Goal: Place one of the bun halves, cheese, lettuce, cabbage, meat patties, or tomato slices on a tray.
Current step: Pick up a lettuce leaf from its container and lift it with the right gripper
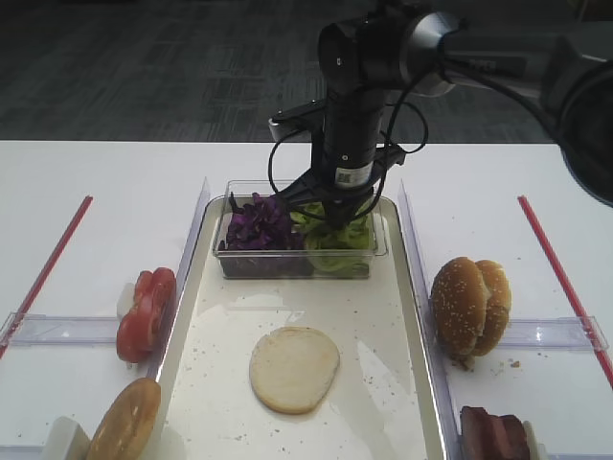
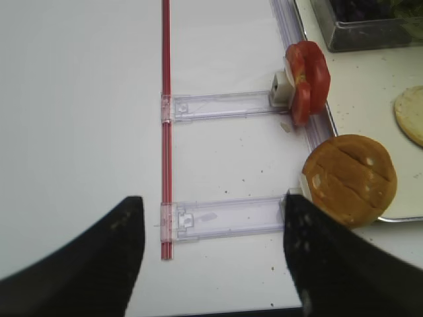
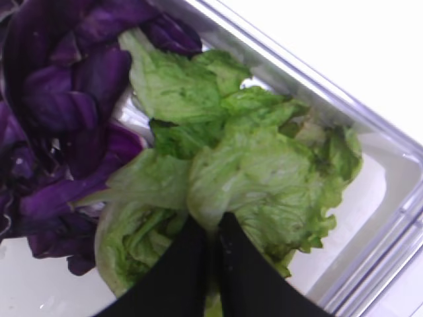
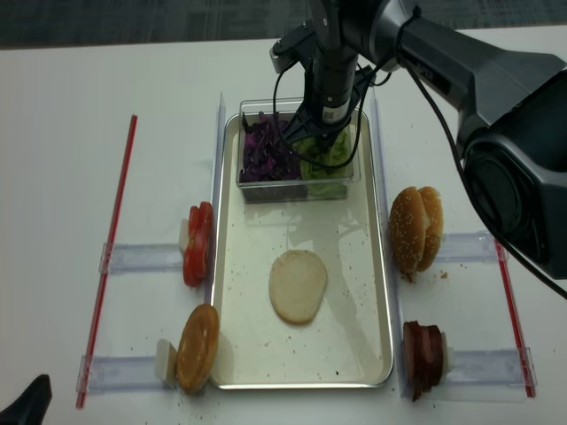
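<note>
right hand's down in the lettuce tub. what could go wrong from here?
1. The right hand is shut on the lettuce at one thin fold, so the leaf may tear or slip on lifting.
2. The leaves overlap, so several may come up together.
3. The cabbage touches the lettuce, so purple shreds might drag out and fall on the tray around the bun half.

A small white label (image 1: pixel 352 176) sat on the right arm's wrist, its print too small to read.
</note>
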### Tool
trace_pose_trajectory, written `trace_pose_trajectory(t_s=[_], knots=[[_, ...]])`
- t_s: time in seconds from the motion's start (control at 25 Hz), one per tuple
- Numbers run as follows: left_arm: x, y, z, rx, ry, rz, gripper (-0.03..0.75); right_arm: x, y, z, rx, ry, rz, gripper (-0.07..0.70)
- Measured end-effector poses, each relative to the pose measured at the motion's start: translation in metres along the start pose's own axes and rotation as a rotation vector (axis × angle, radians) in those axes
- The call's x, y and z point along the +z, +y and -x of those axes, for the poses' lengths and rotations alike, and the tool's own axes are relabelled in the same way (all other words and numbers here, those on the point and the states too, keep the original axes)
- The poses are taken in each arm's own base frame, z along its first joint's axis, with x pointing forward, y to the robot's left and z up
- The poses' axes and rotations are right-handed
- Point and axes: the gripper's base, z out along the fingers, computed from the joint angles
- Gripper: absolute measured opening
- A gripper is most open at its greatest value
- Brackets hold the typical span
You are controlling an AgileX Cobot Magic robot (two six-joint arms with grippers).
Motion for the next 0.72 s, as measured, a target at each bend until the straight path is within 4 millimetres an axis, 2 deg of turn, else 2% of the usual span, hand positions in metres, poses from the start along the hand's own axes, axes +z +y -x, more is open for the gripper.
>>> trace_pose_trajectory(t_s=[0.72], knots=[[0.0, 0.0, 0.0001, 0.0, -0.001, 0.0, 0.419, 0.0, 0.0, -0.0008, 0.0, 0.008, 0.0, 0.059]])
